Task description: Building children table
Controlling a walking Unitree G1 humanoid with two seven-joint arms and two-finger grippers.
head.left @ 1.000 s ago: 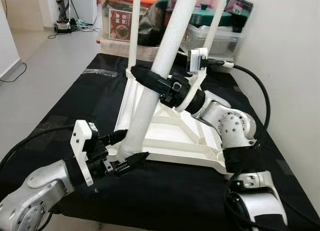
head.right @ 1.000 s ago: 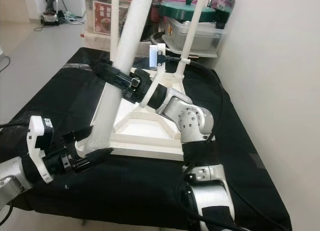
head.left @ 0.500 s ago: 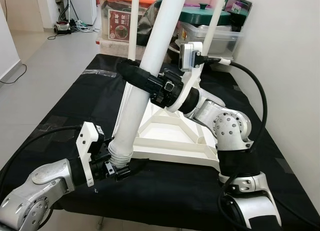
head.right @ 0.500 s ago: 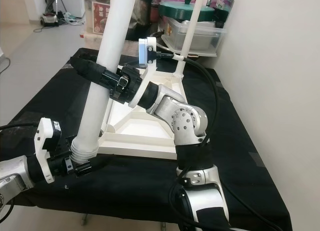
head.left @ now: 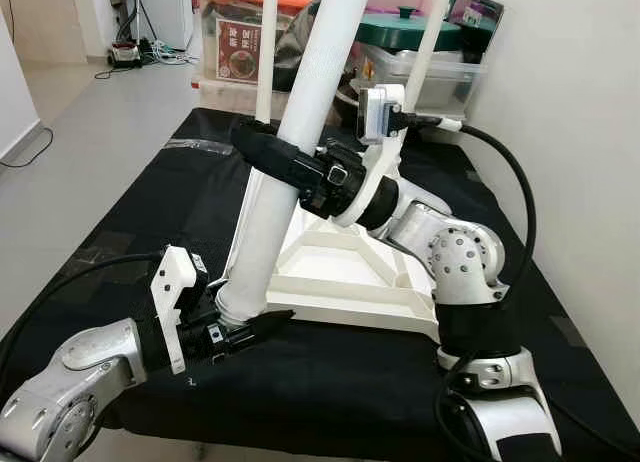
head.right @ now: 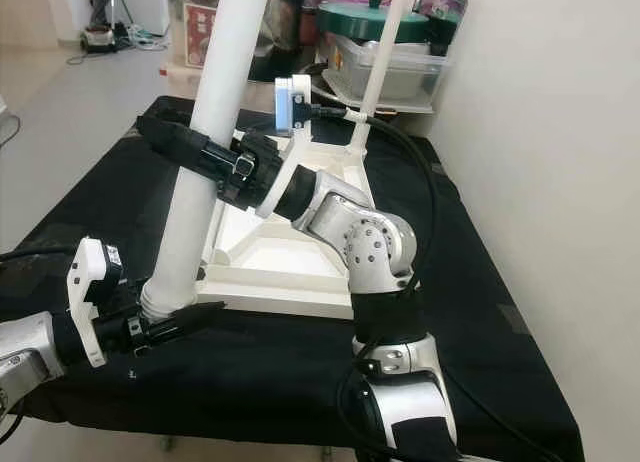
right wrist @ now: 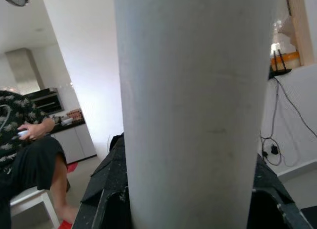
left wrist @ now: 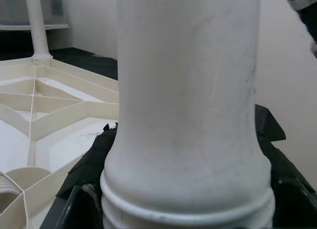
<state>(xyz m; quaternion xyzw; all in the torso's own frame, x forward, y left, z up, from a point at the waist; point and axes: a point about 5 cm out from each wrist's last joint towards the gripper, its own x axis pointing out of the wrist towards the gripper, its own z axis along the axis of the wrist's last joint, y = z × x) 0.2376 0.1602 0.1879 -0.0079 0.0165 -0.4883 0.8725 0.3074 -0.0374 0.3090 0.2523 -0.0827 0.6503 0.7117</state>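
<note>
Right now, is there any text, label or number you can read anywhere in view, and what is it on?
Red-and-white printed label on the clear storage box beyond the black table: it carries print, but too small and blurred to read.
Large white plastic table leg, white upturned tabletop, right gripper, left gripper: no readable text.

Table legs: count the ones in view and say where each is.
3. One thick leg is held by the right gripper, its base at the left gripper. Two thin legs stand on the tabletop's far corners: left, right. Others may be hidden.
</note>
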